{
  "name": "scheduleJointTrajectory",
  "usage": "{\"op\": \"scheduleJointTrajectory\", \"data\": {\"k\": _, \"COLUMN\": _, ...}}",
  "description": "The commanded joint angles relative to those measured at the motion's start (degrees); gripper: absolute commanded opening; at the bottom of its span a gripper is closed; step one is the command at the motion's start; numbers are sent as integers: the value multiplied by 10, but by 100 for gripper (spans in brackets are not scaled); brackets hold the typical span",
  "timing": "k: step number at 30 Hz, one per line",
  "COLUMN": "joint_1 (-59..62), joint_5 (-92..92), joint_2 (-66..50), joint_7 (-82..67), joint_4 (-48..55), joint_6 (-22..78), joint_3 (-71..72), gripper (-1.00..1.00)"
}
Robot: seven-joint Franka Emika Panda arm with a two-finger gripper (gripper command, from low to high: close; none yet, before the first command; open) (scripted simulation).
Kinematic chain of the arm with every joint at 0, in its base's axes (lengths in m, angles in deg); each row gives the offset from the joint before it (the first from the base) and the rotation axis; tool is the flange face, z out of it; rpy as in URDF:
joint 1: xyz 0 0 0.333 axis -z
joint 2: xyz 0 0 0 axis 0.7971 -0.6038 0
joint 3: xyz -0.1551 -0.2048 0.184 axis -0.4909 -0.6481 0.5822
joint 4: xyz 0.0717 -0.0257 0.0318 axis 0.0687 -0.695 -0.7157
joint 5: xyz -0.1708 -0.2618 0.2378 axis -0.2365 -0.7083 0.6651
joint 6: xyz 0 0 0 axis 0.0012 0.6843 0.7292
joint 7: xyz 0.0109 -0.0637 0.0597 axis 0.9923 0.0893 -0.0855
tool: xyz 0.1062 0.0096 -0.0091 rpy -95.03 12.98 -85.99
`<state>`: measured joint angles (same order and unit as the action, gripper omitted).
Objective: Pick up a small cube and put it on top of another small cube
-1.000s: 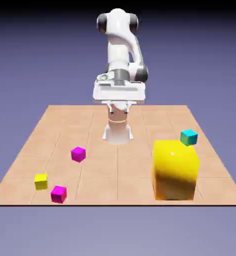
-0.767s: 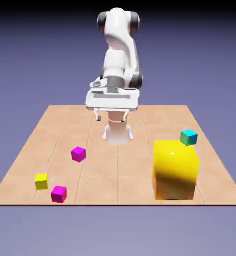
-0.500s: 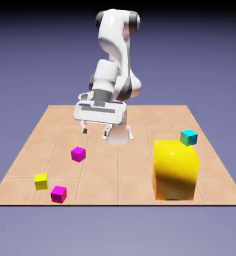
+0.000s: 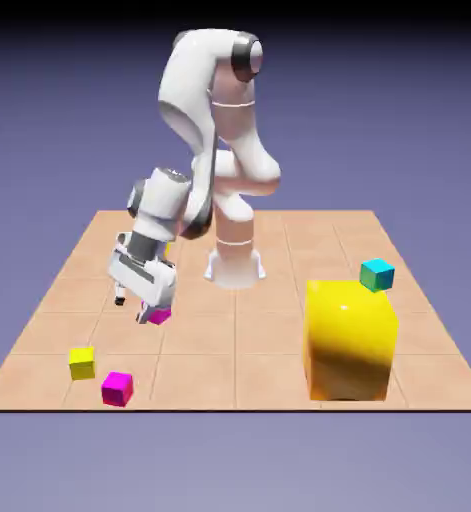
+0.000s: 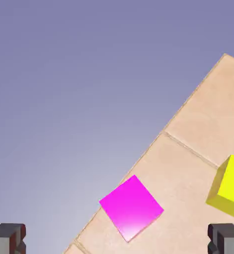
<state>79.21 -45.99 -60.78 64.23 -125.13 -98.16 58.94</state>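
The small cube [image 4: 81,362], plain yellow, lies near the table's front corner at the exterior view's left. It also shows at the hand view's right edge as a cut-off small cube [image 5: 230,187]. Beside it, close to the table's edge, sits a magenta cube [image 4: 117,387], seen in the hand view as a magenta cube [image 5: 131,207]. A second magenta cube [image 4: 160,316] is half hidden behind my gripper [image 4: 131,308], which hangs tilted well above the table, open and empty. Both fingertips [image 5: 7,238] show far apart at the hand view's bottom corners.
A huge yellow block [image 4: 350,338] stands on the tiled table [image 4: 259,340] at the exterior view's right. A small teal cube [image 4: 377,273] sits on top of it. The robot's base [image 4: 234,262] stands at the far middle. The table's front edge runs close to the small cubes.
The arm has swung down and toward the exterior view's left, from above the base to high above the front magenta cube. The jaws have spread wider. No cube has moved.
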Motion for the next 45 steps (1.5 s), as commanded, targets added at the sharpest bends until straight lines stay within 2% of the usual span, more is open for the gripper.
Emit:
{"op": "scheduleJointTrajectory", "data": {"k": 1, "joint_1": 7, "joint_5": -16, "joint_2": -13, "joint_7": 25, "joint_4": 6, "joint_6": 2, "joint_3": -1, "gripper": 0}}
{"op": "scheduleJointTrajectory", "data": {"k": 12, "joint_1": 100, "joint_5": -189, "joint_2": -147, "joint_7": 294, "joint_4": 76, "joint_6": 25, "joint_3": -10, "gripper": 0}}
{"op": "scheduleJointTrajectory", "data": {"k": 19, "joint_1": 90, "joint_5": -299, "joint_2": -268, "joint_7": 404, "joint_4": 161, "joint_6": -13, "joint_3": -44, "gripper": 0}}
{"op": "scheduleJointTrajectory", "data": {"k": 20, "joint_1": 90, "joint_5": -299, "joint_2": -268, "joint_7": 404, "joint_4": 161, "joint_6": -13, "joint_3": -44, "gripper": -100}}
{"op": "scheduleJointTrajectory", "data": {"k": 27, "joint_1": 103, "joint_5": -188, "joint_2": -147, "joint_7": 293, "joint_4": 76, "joint_6": 26, "joint_3": -14, "gripper": -100}}
{"op": "scheduleJointTrajectory", "data": {"k": 45, "joint_1": 398, "joint_5": -75, "joint_2": -131, "joint_7": 256, "joint_4": 76, "joint_6": 127, "joint_3": -388, "gripper": -100}}
